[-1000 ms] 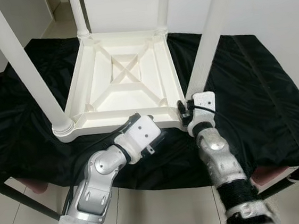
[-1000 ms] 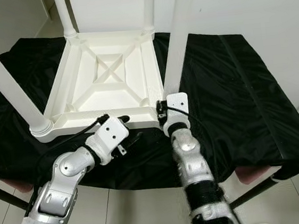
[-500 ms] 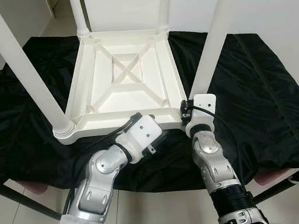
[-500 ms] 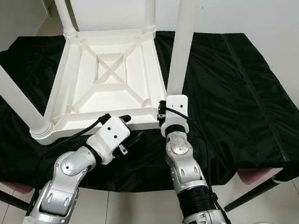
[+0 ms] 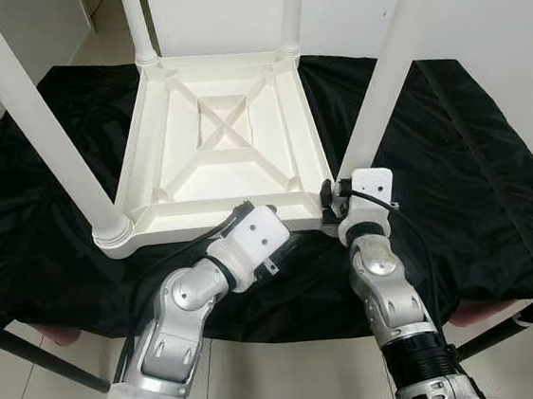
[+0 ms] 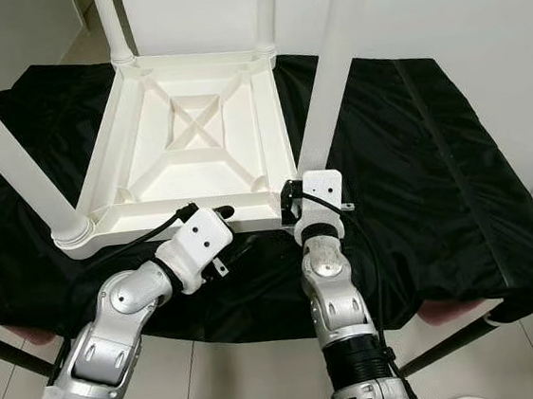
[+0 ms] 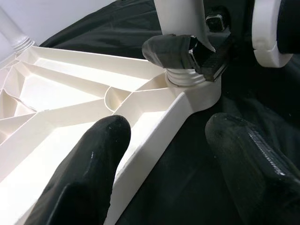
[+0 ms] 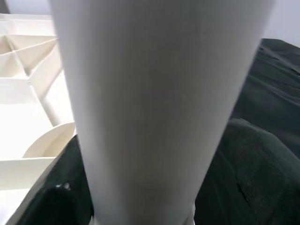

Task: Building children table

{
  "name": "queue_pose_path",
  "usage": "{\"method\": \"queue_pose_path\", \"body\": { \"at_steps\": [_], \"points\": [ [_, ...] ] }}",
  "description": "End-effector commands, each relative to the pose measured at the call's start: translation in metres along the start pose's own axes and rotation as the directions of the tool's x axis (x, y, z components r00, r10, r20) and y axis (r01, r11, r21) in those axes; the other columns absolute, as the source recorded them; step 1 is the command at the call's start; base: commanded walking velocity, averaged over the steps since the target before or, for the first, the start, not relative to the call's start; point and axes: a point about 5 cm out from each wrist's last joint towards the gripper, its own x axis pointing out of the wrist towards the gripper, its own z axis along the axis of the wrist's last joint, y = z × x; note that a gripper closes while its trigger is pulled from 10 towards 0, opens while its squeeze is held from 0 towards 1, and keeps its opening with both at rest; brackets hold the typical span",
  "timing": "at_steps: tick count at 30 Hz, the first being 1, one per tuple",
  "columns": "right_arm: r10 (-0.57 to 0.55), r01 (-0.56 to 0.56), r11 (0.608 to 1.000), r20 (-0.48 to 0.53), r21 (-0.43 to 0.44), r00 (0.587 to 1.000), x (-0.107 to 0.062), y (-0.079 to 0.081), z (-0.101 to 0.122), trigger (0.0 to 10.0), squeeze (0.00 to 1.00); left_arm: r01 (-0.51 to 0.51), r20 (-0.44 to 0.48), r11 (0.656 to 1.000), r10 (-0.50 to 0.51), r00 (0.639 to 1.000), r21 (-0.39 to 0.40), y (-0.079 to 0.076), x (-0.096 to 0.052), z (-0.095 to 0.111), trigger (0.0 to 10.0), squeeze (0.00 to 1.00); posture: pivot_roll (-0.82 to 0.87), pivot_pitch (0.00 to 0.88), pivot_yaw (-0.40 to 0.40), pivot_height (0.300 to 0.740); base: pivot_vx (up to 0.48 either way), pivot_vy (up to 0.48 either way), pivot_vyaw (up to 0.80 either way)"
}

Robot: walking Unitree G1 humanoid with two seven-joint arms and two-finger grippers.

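Observation:
A white children's table (image 5: 213, 214) lies upside down on a black cloth (image 5: 477, 163), with its legs pointing up. My right gripper (image 5: 336, 202) is shut on the near right leg (image 5: 389, 72) just above its threaded base at the table's corner. In the right wrist view the leg (image 8: 154, 84) stands between the fingers (image 8: 47, 192). My left gripper (image 5: 267, 223) is open at the table's near rim (image 7: 154, 126). One finger (image 7: 93, 159) is over the inner side and the other (image 7: 248, 159) is over the cloth outside.
The near left leg (image 5: 39, 119) and two far legs (image 5: 138, 22) (image 5: 290, 11) stand up around the frame. The cloth covers a low platform whose dark support (image 5: 45, 361) shows at the front left. White walls lie behind and to the right, with tiled floor (image 5: 284, 369) below.
My right forearm has swung inward and its wrist has turned around the near right leg, which now leans a little more to the right. My left arm has stayed put.

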Motion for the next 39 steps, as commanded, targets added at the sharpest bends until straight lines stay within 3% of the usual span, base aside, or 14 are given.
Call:
{"method": "queue_pose_path", "body": {
  "at_steps": [1, 3, 5, 6, 9, 17, 19, 21, 25, 35, 36, 37, 38, 39],
  "points": [
    [0.035, -0.035, 0.999, 0.009, 0.015, 0.999, -0.002, -0.006, -0.001, 10.0, 0.00, -0.055, 0.001, 0.998, 0.055, 0.998, -0.007, 0.001, 0.002, -0.001, 10.0, 0.00, -0.13, 0.068, 0.005, 0.740, 0.000, 0.000, 0.00],
    [0.169, -0.169, 0.985, 0.020, 0.021, 0.985, -0.003, -0.008, -0.001, 10.0, 0.00, -0.041, 0.014, 0.999, 0.041, 0.999, -0.020, 0.002, 0.001, 0.001, 10.0, 0.00, -0.14, 0.070, 0.008, 0.740, 0.000, 0.000, 0.00],
    [0.212, -0.212, 0.977, 0.021, 0.026, 0.977, -0.003, -0.009, -0.001, 10.0, 0.00, -0.034, 0.017, 0.999, 0.034, 0.999, -0.023, 0.001, 0.001, 0.001, 10.0, 0.00, -0.14, 0.070, 0.008, 0.740, 0.000, 0.000, 0.00],
    [0.309, -0.310, 0.951, 0.040, 0.013, 0.950, -0.004, -0.010, 0.000, 10.0, 0.00, -0.031, 0.020, 0.999, 0.031, 0.999, -0.028, 0.002, 0.000, 0.001, 10.0, 0.00, -0.14, 0.069, 0.014, 0.740, 0.000, 0.000, 0.00],
    [0.412, -0.410, 0.911, 0.042, -0.037, 0.910, 0.003, -0.021, 0.001, 10.0, 0.00, -0.023, 0.026, 0.999, 0.024, 0.999, -0.038, 0.002, -0.002, 0.002, 10.0, 0.00, -0.14, 0.075, 0.015, 0.740, 0.000, 0.000, 0.00],
    [0.502, -0.496, 0.861, 0.021, -0.115, 0.865, 0.016, -0.037, 0.004, 10.0, 0.00, 0.035, 0.039, 0.996, -0.032, 0.999, -0.076, -0.004, -0.007, 0.002, 10.0, 0.00, -0.12, 0.077, 0.010, 0.740, 0.000, 0.000, 0.00],
    [0.580, -0.575, 0.807, -0.010, -0.135, 0.815, 0.021, -0.041, 0.002, 10.0, 0.00, 0.025, 0.023, 0.997, -0.023, 0.999, -0.072, -0.003, -0.008, 0.001, 10.0, 0.00, -0.11, 0.080, 0.004, 0.740, 0.000, 0.000, 0.00],
    [0.607, -0.603, 0.786, -0.014, -0.135, 0.794, 0.022, -0.042, 0.002, 10.0, 0.00, 0.021, 0.018, 0.997, -0.020, 1.000, -0.069, -0.003, -0.008, 0.000, 10.0, 0.00, -0.11, 0.080, 0.004, 0.740, 0.000, 0.000, 0.00],
    [0.696, -0.696, 0.706, -0.055, -0.131, 0.716, 0.025, -0.041, 0.000, 10.0, 0.00, 0.016, 0.017, 0.997, -0.015, 1.000, -0.071, -0.002, -0.009, 0.001, 10.0, 0.00, -0.10, 0.081, 0.001, 0.740, 0.000, 0.000, 0.00],
    [0.760, -0.761, 0.628, -0.078, -0.163, 0.645, 0.034, -0.034, 0.000, 10.0, 0.00, -0.007, 0.004, 0.999, 0.007, 1.000, -0.048, 0.000, -0.010, 0.000, 10.0, 0.00, -0.09, 0.079, -0.007, 0.740, 0.000, 0.000, 0.00],
    [0.770, -0.771, 0.617, -0.081, -0.157, 0.633, 0.035, -0.032, -0.001, 9.6, 0.00, -0.009, 0.001, 0.999, 0.009, 1.000, -0.048, 0.000, -0.010, 0.000, 10.0, 0.00, -0.08, 0.078, -0.009, 0.740, 0.000, 0.000, 0.00],
    [0.778, -0.779, 0.608, -0.083, -0.154, 0.623, 0.036, -0.031, -0.002, 5.6, 0.00, -0.011, -0.002, 0.999, 0.011, 1.000, -0.047, 0.001, -0.010, 0.000, 10.0, 0.00, -0.08, 0.078, -0.009, 0.740, 0.000, 0.000, 0.00],
    [0.778, -0.779, 0.608, -0.083, -0.154, 0.623, 0.036, -0.031, -0.002, 5.6, 0.00, -0.011, -0.002, 0.999, 0.011, 1.000, -0.047, 0.001, -0.010, 0.000, 10.0, 0.00, -0.08, 0.078, -0.009, 0.740, 0.000, 0.000, 0.00],
    [0.781, -0.783, 0.604, -0.086, -0.151, 0.619, 0.036, -0.030, -0.002, 4.3, 0.00, -0.013, -0.003, 0.999, 0.013, 1.000, -0.047, 0.001, -0.010, 0.000, 10.0, 0.00, -0.08, 0.078, -0.009, 0.740, 0.000, 0.000, 0.00]
  ]
}}
